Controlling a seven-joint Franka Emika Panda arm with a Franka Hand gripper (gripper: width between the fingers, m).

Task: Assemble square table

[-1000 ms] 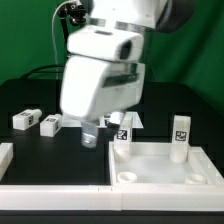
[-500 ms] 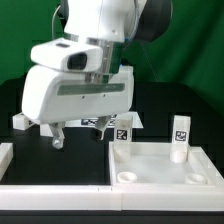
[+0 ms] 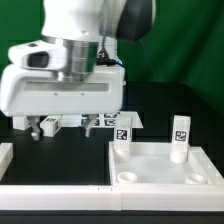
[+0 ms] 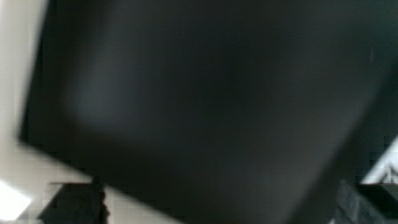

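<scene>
The white square tabletop slab [image 3: 165,162] lies at the exterior view's lower right, with a raised rim and round corner sockets. One tagged white leg [image 3: 180,138] stands upright at its far right corner. Another tagged block [image 3: 122,135] sits at its far left corner. My gripper [image 3: 36,128] hangs low over the black table at the exterior view's left, well apart from the slab. A good part of the loose white legs [image 3: 51,122] shows beside it; the arm hides the rest. In the blurred wrist view the gripper [image 4: 222,200] is open, with only dark table between the fingers.
The marker board [image 3: 104,121] peeks out behind the hand. Long white border bars run along the front [image 3: 60,193] and the left edge [image 3: 5,155]. The bulky white hand [image 3: 62,90] blocks much of the left half of the exterior view.
The arm has swept toward the exterior view's left, from near the slab's far left corner to over the loose legs, which it now partly hides. The slab and standing leg have not moved.
</scene>
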